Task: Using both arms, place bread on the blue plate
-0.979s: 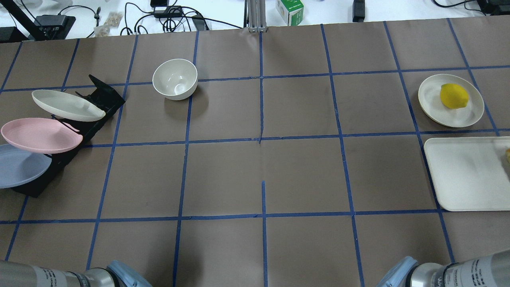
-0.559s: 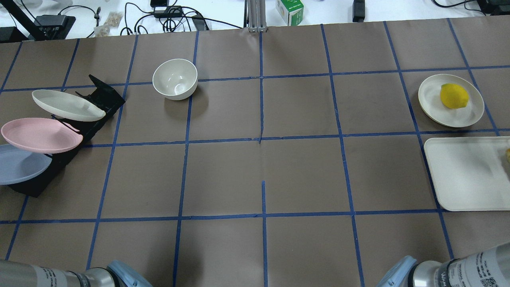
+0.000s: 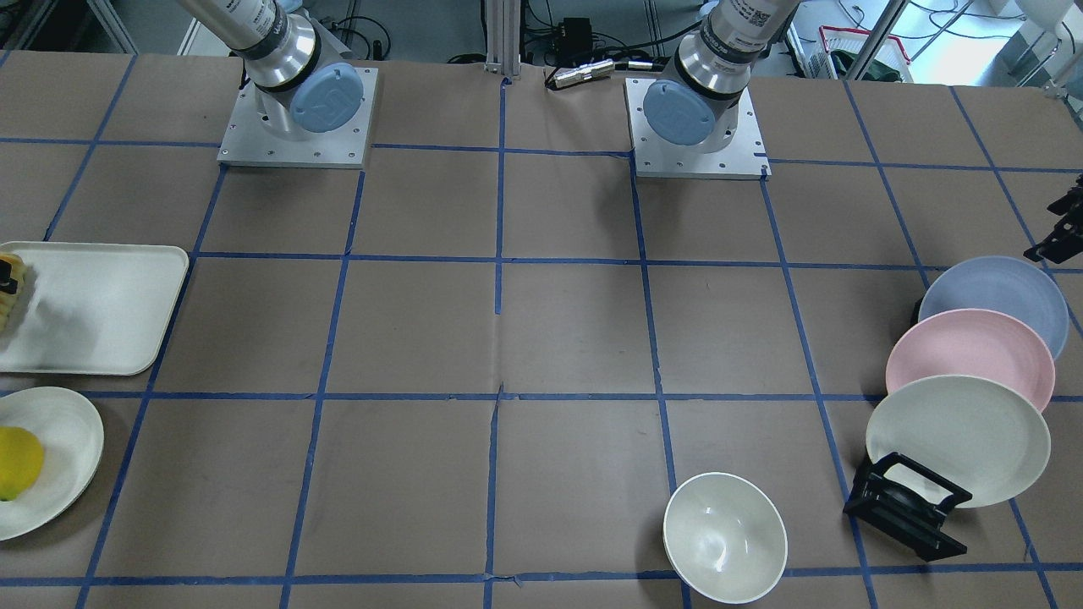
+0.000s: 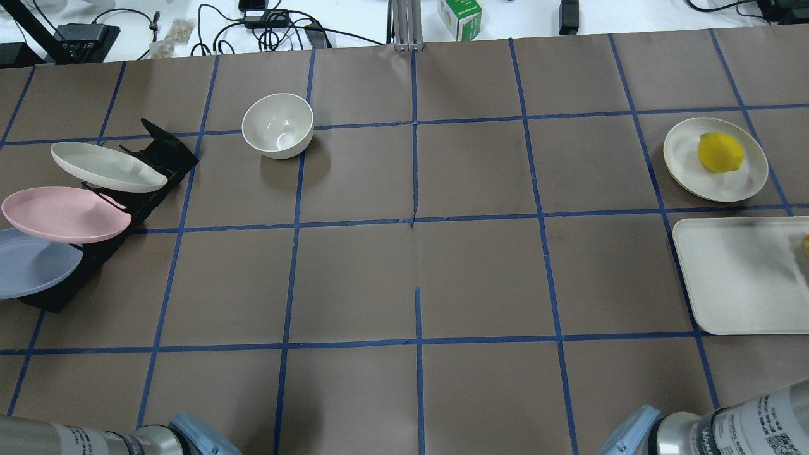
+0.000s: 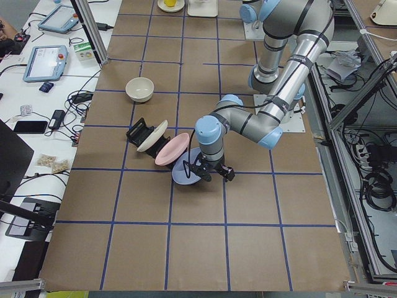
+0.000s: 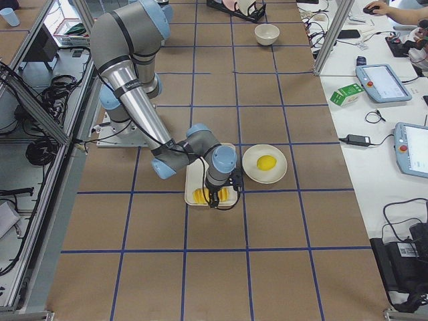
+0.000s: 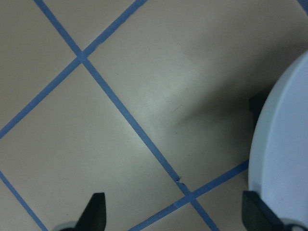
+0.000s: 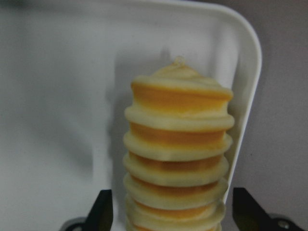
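The bread [image 8: 178, 154] lies on the white tray [image 8: 57, 96] near its rim; it also shows in the front view [image 3: 8, 292] and the right side view [image 6: 200, 196]. My right gripper [image 8: 173, 211] is open, one finger on either side of the loaf's near end. The blue plate [image 3: 998, 296] leans in the black rack [image 4: 158, 158], nearest the robot. It also shows in the overhead view [image 4: 31, 262] and the left side view [image 5: 185, 176]. My left gripper [image 7: 175, 211] is open and well above the table, its right finger beside the plate's rim [image 7: 284, 159].
A pink plate [image 4: 63, 213] and an off-white plate [image 4: 107, 167] lean in the same rack. A white bowl [image 4: 278, 125] stands behind them. A lemon [image 4: 719, 151] lies on an off-white plate [image 4: 686, 161] beyond the tray [image 4: 733, 278].
The right arm's lower segment has shifted slightly upward at the view's bottom edge. Plates, bowl, lemon and tray have not moved.
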You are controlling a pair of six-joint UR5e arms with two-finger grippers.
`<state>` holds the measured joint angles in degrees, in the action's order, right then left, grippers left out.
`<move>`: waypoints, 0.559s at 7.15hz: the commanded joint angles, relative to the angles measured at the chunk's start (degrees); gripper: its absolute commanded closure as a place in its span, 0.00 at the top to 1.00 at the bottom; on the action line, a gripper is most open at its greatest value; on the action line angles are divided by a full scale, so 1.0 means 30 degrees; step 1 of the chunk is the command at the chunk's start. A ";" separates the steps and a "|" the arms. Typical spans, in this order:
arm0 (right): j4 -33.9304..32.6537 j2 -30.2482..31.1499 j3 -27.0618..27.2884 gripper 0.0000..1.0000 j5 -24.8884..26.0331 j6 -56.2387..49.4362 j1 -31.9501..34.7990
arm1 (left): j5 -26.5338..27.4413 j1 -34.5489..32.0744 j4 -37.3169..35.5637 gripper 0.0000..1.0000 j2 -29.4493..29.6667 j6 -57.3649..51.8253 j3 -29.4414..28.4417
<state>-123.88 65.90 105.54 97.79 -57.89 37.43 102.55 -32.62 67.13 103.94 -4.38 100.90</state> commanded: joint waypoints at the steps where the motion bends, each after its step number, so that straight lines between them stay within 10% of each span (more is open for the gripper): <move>1: 0.0304 0.0210 0.0007 0.01 0.0212 0.0574 0.0004 | -0.0021 -0.0026 0.0532 1.00 0.0242 0.0257 -0.0057; 4: 0.1619 0.0880 -0.0460 0.00 0.0771 0.0604 0.0209 | -0.1927 -0.0055 0.0415 1.00 0.0158 0.0348 -0.0611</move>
<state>-120.96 67.13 104.89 99.93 -56.16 37.80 98.57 -32.78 68.41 104.70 -3.38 99.89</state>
